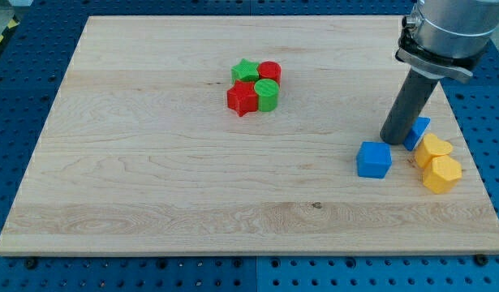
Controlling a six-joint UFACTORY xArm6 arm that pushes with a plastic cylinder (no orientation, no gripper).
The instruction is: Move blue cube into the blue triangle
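The blue cube sits on the wooden board at the view's right. The blue triangle lies just up and right of it, partly hidden behind my rod. My tip rests on the board between them, just above the cube's upper right corner and against the triangle's left side. The cube and the triangle are a short gap apart.
Two yellow blocks sit right of the cube, touching each other. A cluster at the upper middle holds a green star, a red cylinder, a red star and a green cylinder. The board's right edge is close.
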